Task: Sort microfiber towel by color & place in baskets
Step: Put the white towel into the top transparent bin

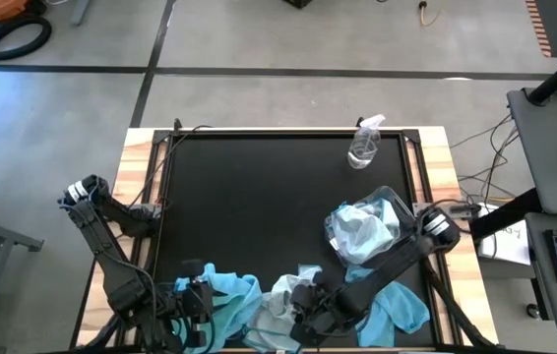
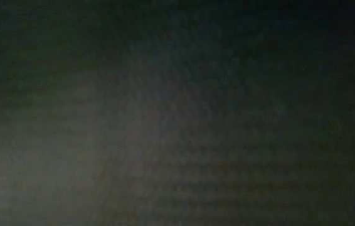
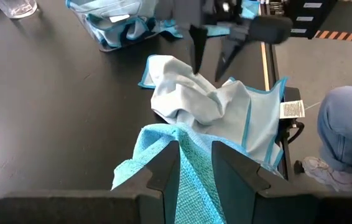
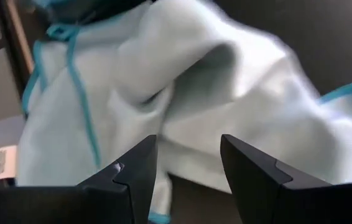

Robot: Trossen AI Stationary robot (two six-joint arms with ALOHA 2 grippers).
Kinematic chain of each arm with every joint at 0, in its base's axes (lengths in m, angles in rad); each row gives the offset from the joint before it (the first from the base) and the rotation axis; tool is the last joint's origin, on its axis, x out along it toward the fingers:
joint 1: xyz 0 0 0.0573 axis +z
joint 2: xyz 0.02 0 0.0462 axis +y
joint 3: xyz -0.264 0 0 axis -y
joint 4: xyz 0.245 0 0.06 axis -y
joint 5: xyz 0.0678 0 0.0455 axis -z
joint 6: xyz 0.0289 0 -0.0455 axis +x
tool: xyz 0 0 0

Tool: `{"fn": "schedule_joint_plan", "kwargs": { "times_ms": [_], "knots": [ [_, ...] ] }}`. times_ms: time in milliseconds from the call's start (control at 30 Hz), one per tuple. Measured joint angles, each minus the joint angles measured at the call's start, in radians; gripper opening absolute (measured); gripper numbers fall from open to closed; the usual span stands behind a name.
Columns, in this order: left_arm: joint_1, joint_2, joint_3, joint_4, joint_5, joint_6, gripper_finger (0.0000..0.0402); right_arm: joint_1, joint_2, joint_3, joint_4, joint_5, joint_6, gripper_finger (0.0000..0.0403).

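A teal towel (image 3: 185,186) (image 1: 231,297) lies bunched at the table's near edge, and my left gripper (image 3: 196,149) (image 1: 200,297) is open over it. Just beyond it a pale whitish-blue towel (image 3: 194,102) (image 1: 283,295) (image 4: 226,81) sits crumpled, its near side lying under the teal one. My right gripper (image 3: 209,70) (image 4: 188,155) (image 1: 308,295) is open, fingers pointing down at the pale towel's top; whether they touch it cannot be told. One clear basket (image 1: 397,202) (image 3: 104,38) holds pale towels. Another teal towel (image 1: 402,313) lies under the right arm. My left gripper has its two fingers open above the teal towel's bunched near end (image 3: 196,163), coming in low from the table's left. The towel runs forward from under the fingers and lies slack on the table, its far end over the pale towel.
A clear spray bottle (image 1: 365,146) lies near the table's far right. The black mat (image 1: 259,197) is bare across its middle and left. A person's leg and shoe (image 3: 344,134) show beyond the table's near edge. The low view shows only darkness.
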Motion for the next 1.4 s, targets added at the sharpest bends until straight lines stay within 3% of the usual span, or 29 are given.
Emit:
{"fn": "schedule_joint_plan", "kwargs": {
  "times_ms": [267,1133,1400],
  "knots": [
    [0.000,0.000,0.000,0.004,0.000,0.000,0.0078,0.000,0.056,0.002,0.128,-0.118,-0.026,0.0171],
    [0.000,0.000,0.000,0.008,0.007,0.000,0.0078,-0.011,0.073,0.003,0.148,-0.128,-0.032,0.0171],
    [0.000,0.001,0.000,0.012,0.020,0.000,0.0078,-0.011,0.117,0.003,0.152,-0.191,0.016,0.0171]
  ]
}}
